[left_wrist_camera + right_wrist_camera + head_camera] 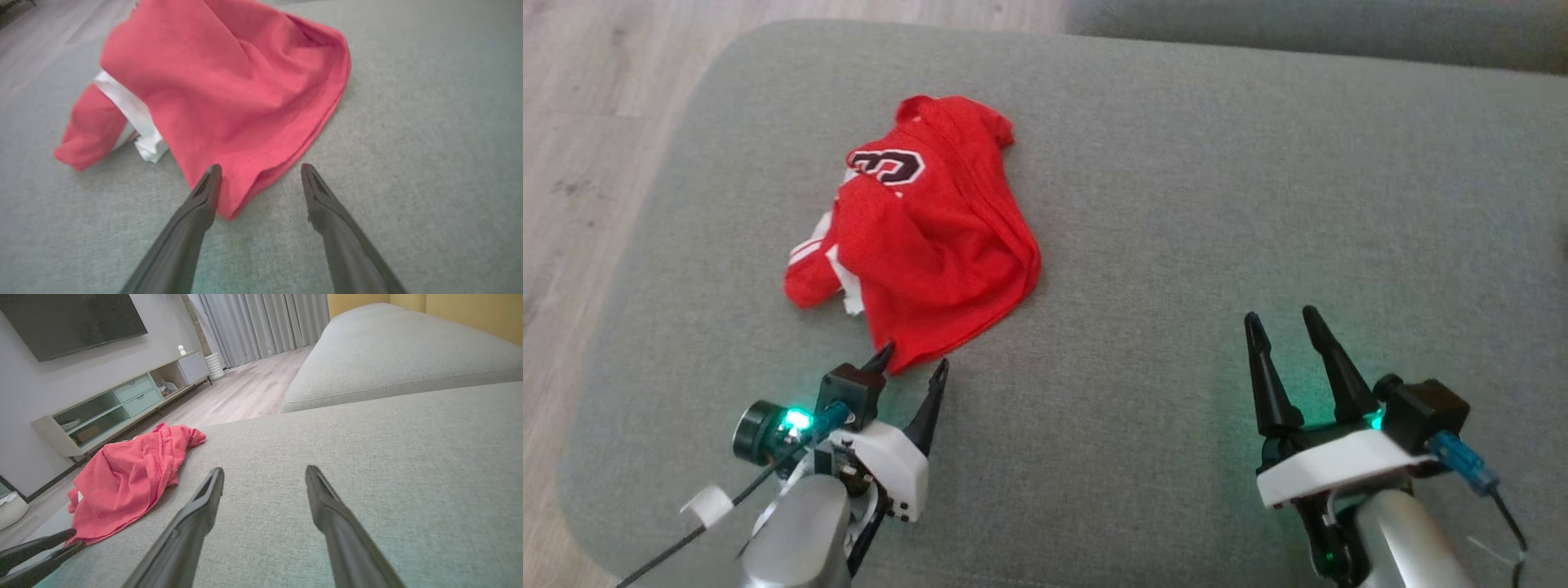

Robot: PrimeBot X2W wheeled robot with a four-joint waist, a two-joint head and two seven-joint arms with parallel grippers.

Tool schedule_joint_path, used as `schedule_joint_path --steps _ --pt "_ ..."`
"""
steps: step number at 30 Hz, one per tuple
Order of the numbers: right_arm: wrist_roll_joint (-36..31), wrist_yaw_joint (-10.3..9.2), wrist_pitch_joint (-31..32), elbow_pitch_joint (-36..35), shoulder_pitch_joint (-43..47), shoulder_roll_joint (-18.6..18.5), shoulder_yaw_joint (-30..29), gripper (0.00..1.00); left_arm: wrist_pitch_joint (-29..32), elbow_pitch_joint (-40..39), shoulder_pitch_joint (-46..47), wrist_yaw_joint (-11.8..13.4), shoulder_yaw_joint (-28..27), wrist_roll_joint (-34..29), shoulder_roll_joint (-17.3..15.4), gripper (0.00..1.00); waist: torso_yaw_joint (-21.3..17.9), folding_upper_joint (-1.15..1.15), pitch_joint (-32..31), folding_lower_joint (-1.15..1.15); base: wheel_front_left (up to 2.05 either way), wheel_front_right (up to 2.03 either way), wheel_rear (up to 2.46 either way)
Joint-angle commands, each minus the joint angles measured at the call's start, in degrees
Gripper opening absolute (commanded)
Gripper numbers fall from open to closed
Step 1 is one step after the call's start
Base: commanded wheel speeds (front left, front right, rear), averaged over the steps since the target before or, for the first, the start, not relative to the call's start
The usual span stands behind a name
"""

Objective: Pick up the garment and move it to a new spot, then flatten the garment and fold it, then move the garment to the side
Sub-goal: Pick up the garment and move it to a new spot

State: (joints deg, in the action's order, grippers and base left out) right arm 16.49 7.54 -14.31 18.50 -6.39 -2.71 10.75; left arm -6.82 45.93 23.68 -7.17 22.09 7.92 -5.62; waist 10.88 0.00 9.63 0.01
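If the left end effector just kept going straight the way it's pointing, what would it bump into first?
Probably the red garment: its near corner lies between the open fingers of the left end effector.

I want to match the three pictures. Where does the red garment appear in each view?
Head view: red garment upper left of centre, on the grey cushion.
Left wrist view: garment at top centre, its corner between the fingers.
Right wrist view: garment left of centre.
Shared landmark: left gripper at the garment's near corner.

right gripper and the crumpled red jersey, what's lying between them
Nothing: the head view shows only bare grey fabric cushion between the right gripper and the crumpled red jersey.
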Motion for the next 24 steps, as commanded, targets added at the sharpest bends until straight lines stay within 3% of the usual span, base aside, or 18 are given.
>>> schedule_joint_path --steps 1,7,8,9,10,17,24 --pt "-0.47 -0.05 -0.69 -1.94 -2.04 -0.17 1.27 1.00 -0.16 -0.60 2.60 -0.26 -1.50 -0.32 -1.62 1.00 -0.88 0.00 0.77 -0.01 0.00 0.00 0.00" --pt "-0.59 -0.05 -0.69 -3.04 -2.76 -0.17 0.61 1.00 3.77 8.05 6.02 -0.30 1.86 -1.36 -2.99 1.00 -2.38 0.00 1.62 -0.01 0.00 0.00 0.00" --pt "-0.53 -0.05 -0.69 -3.20 -2.79 -0.17 0.51 1.00 4.21 9.10 6.40 -0.30 2.09 -0.89 -2.84 0.88 -2.63 0.00 1.63 -0.01 0.00 0.00 0.00" --pt "-0.45 -0.05 -0.69 -3.33 -2.80 -0.17 0.42 1.00 4.27 9.87 6.74 -0.30 2.31 -0.38 -2.72 0.33 -2.85 0.00 1.60 -0.01 0.00 0.00 0.00" --pt "-0.37 -0.05 -0.69 -3.42 -2.79 -0.17 0.38 1.00 3.86 10.36 7.06 -0.30 2.54 0.09 -2.59 0.00 -3.10 0.00 1.51 -0.01 0.00 0.00 0.00" --pt "0.12 -0.05 -0.69 -3.24 -2.29 -0.17 0.41 1.00 -2.14 9.52 8.10 -0.31 4.62 6.22 -0.40 0.00 -5.12 0.00 -0.68 -0.01 0.00 0.00 0.00" --pt "1.31 -0.05 -0.69 -3.29 -1.99 -0.17 1.02 1.00 -6.51 1.67 8.42 -0.31 8.72 13.25 1.50 0.00 -9.15 0.00 -3.80 -0.01 0.00 0.00 0.00"
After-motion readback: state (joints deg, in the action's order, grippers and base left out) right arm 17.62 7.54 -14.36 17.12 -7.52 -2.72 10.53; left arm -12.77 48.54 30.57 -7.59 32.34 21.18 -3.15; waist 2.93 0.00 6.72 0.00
